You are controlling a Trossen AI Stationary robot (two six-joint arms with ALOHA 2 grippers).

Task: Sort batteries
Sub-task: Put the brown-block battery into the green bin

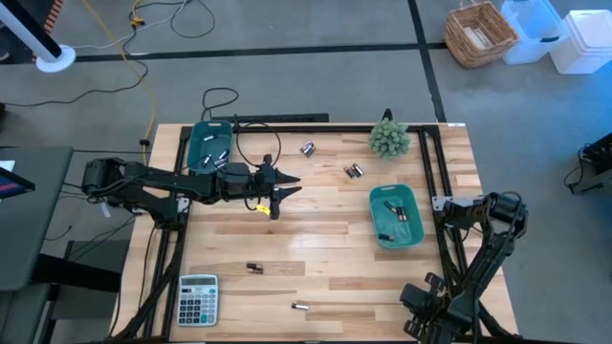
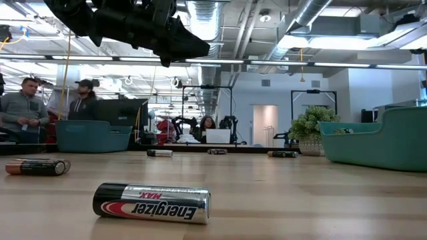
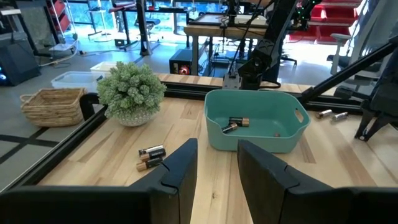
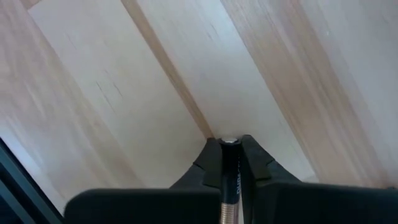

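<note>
Loose batteries lie on their sides on the wooden table: some in small groups and one (image 1: 300,307) alone, the last close up in the low view (image 2: 151,202). My right gripper (image 4: 231,149), at the table's near right (image 1: 421,304), points steeply down and is shut on a thin battery (image 4: 229,180). My left gripper (image 3: 217,168) hovers open over the table's middle (image 1: 280,194), level, with nothing between its fingers. My right gripper pinches a thin battery between its two fingers, coming from above. The battery lies along the fingers, its silver end (image 4: 230,141) at their tips and its copper end further back. Whether that silver end touches the wood, I cannot tell.
A teal bin (image 1: 210,145) with batteries stands at the far left, and a second teal bin (image 1: 395,218) with batteries at the right. A small green plant (image 1: 389,139) stands at the far right and a grey calculator (image 1: 198,298) at the near left. A black frame edges the table.
</note>
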